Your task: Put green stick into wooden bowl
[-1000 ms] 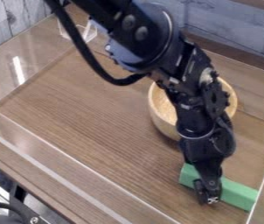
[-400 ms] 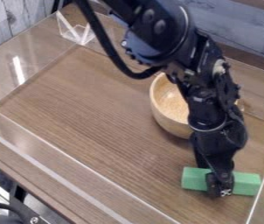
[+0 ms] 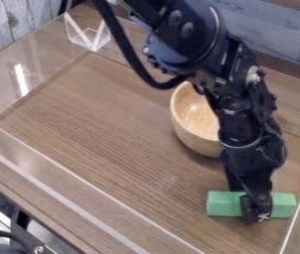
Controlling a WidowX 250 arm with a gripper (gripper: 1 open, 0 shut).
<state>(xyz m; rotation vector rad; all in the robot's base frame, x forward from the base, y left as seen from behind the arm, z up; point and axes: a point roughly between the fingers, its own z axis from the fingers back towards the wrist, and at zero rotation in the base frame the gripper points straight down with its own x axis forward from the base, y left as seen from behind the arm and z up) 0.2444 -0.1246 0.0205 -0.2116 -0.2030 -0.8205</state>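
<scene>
A wooden bench [image 3: 86, 119] carries everything. The black arm [image 3: 200, 55] reaches down over the wooden bowl [image 3: 193, 121]. Its tool [image 3: 259, 210], jaws spread apart, straddles the green stick [image 3: 225, 203] lying flat near the bench's front edge.

counter [image 3: 86, 119]: dark brown wood-grain, smooth, faint sheen
wooden bowl [image 3: 190, 121]: light tan wood, smooth rounded rim, pale inside
green stick [image 3: 227, 203]: bright green, plain, matte
gripper [image 3: 259, 212]: black, hard-looking, slightly glossy
clear panels [image 3: 34, 60]: transparent plastic or glass, glossy, reflective edges
back wall [image 3: 265, 25]: grey, dull, rough-looking
</scene>
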